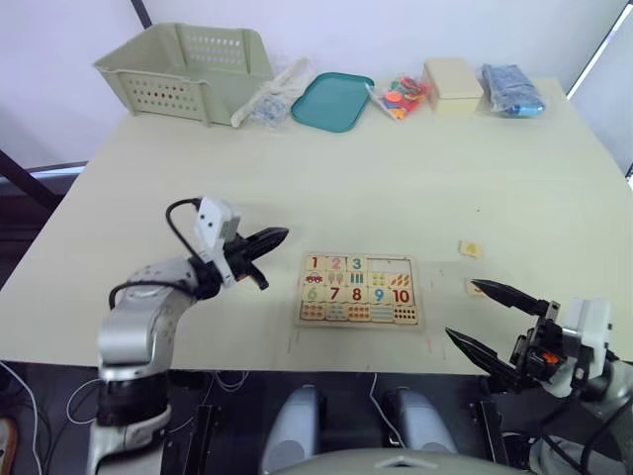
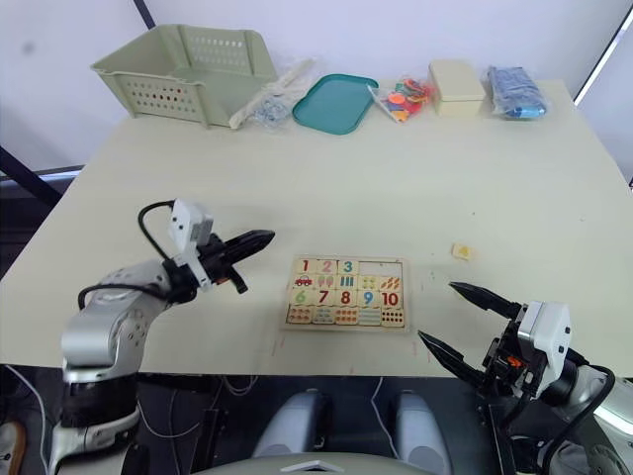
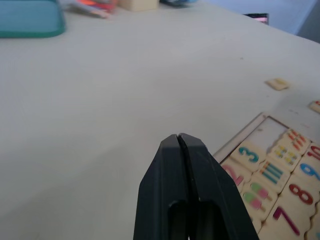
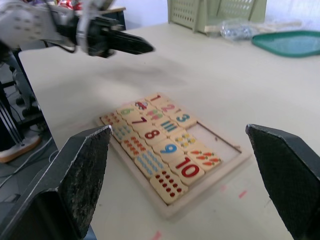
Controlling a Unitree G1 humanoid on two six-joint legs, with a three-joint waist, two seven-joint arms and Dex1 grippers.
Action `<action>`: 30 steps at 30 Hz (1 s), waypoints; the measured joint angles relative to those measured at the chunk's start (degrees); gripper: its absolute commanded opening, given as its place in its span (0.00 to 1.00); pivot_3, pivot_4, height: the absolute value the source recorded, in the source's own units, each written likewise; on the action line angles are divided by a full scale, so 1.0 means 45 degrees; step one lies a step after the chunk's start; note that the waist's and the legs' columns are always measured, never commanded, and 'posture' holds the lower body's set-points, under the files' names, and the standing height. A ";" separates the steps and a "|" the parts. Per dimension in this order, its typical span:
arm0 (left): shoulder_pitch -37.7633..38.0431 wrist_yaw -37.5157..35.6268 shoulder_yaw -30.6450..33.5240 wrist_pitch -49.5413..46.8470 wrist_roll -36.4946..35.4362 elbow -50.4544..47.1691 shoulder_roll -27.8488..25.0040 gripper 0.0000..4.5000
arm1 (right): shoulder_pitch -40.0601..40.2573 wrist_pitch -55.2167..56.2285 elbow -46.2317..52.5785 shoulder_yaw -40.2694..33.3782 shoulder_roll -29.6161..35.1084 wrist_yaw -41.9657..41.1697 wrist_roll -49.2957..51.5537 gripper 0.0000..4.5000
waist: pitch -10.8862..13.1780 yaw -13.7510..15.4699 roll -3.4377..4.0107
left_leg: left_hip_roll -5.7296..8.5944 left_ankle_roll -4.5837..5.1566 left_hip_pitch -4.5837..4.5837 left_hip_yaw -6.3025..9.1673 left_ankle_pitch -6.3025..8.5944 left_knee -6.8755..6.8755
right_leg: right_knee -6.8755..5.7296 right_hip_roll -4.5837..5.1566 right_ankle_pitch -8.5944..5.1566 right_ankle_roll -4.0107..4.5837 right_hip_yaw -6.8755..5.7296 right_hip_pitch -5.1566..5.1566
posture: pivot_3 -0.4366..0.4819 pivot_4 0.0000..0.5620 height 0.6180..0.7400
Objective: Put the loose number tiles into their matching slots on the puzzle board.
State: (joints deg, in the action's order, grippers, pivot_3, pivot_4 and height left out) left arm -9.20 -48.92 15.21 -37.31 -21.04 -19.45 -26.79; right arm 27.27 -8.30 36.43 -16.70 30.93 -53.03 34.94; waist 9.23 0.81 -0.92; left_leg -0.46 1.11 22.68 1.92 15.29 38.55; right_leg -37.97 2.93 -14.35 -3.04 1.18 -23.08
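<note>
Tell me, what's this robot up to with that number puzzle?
It is filling a wooden puzzle board with number tiles. Tiles 1, 2 and 3 already sit in the top row; the two slots beside them are bare. Two loose tiles lie on the table to the board's right, one nearer the robot. Neither gripper holds anything: the left gripper is shut, hovering left of the board, and the right gripper is wide open near the loose tiles.

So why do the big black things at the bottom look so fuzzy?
In the right wrist view the fingers sit close to the camera, so they blur while the puzzle board stays clearer; in the left wrist view the board's tiles look soft.
</note>
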 measured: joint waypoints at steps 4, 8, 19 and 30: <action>0.1956 0.0088 0.0900 0.0749 -0.0659 -0.0556 -0.0025 0.06 | 0.0362 0.0506 -0.1052 -0.0243 -0.0161 -0.0414 0.0084 1.00 | -0.0001 0.0001 0.0000 | 0.0002 0.0001 -0.0003 0.0000 0.0001 -0.0008 | 0.0003 0.0008 -0.0001 0.0003 -0.0004 0.0002 | 0.48 0.27 1.00; 0.3505 -0.0427 0.1830 0.1482 -0.1519 -0.0548 -0.0236 0.43 | 0.0799 0.0491 -0.1890 -0.1154 -0.0108 -0.0758 0.0785 1.00 | -0.0003 -0.0016 0.0002 | -0.0001 0.0001 -0.0012 -0.0006 0.0001 -0.0015 | 0.0005 0.0007 -0.0004 0.0008 0.0001 0.0003 | 0.48 0.27 1.00; 0.6126 -0.1809 0.2553 0.2658 -0.2383 -0.0160 -0.1216 1.00 | 0.1323 0.0529 -0.3430 -0.2551 0.0348 -0.1753 0.0903 1.00 | -0.0013 -0.0003 0.0011 | -0.0002 0.0002 -0.0022 -0.0024 0.0003 -0.0030 | 0.0017 0.0004 -0.0027 0.0044 0.0011 0.0004 | 0.48 0.27 1.00; 0.5918 -0.1839 0.2101 0.3323 -0.2331 0.0128 -0.1604 1.00 | -0.0154 -0.1172 -0.3014 -0.2352 0.1874 -0.1034 0.1206 1.00 | -0.0018 -0.0046 0.0019 | -0.0003 0.0003 -0.0024 -0.0033 0.0003 -0.0029 | 0.0017 -0.0003 -0.0017 0.0028 0.0021 0.0002 | 0.48 0.27 1.00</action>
State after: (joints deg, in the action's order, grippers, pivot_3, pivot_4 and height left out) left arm 17.44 -57.19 24.67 -22.36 -31.53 -18.88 -34.00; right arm 26.58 -13.58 22.86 -27.28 39.36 -57.69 40.37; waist 9.14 0.61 -0.84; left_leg -0.48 1.13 22.57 1.78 15.30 38.42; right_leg -37.89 2.92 -14.43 -2.91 1.27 -23.07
